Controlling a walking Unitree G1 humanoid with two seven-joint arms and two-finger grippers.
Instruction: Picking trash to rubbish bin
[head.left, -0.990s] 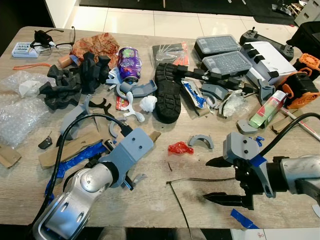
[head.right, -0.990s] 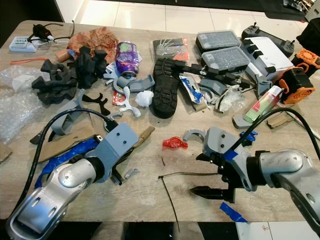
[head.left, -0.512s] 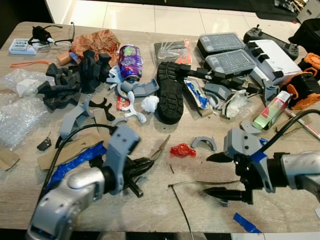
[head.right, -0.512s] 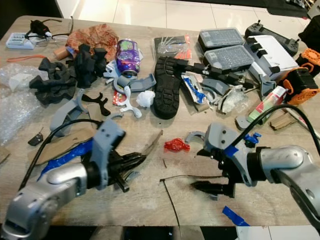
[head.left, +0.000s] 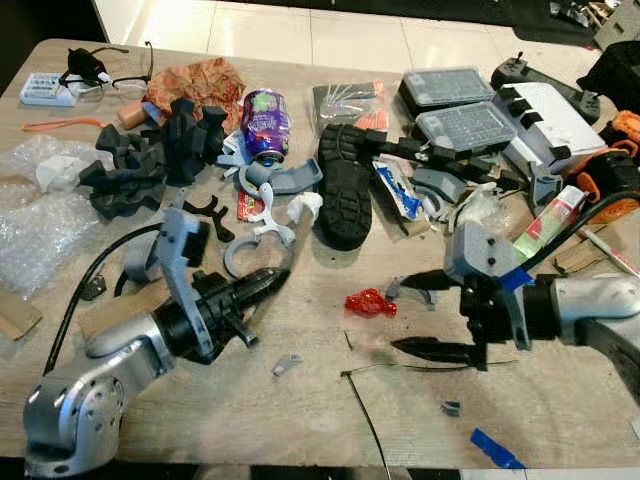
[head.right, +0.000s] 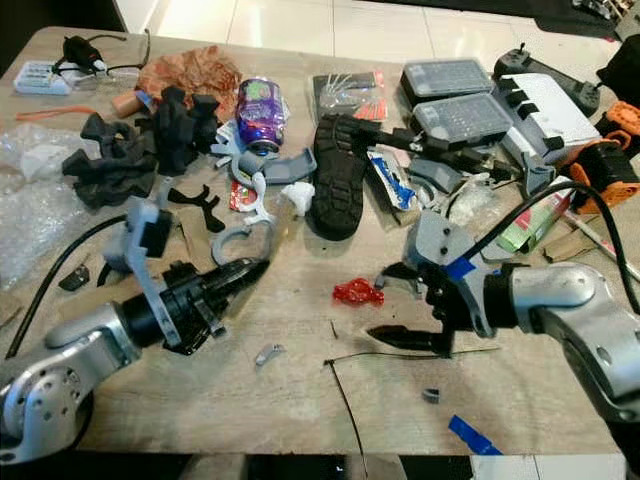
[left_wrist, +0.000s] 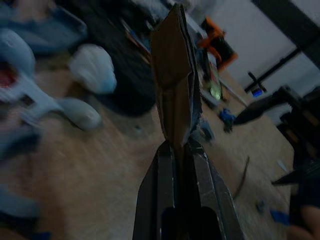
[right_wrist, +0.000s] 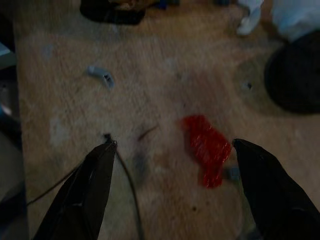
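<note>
while left gripper clenches a brown cardboard scrap, right gripper hovers spread wide over crumpled red wrapper, needing descent then closing.

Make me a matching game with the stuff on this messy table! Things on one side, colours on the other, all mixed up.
Things:
1. crumpled wrapper between the two tools
2. crushed can
3. shoe sole
4. tape scrap at the table's near edge

Colours:
A. black
B. blue
C. red
D. purple

Pairs: 1-C, 2-D, 3-A, 4-B
</note>
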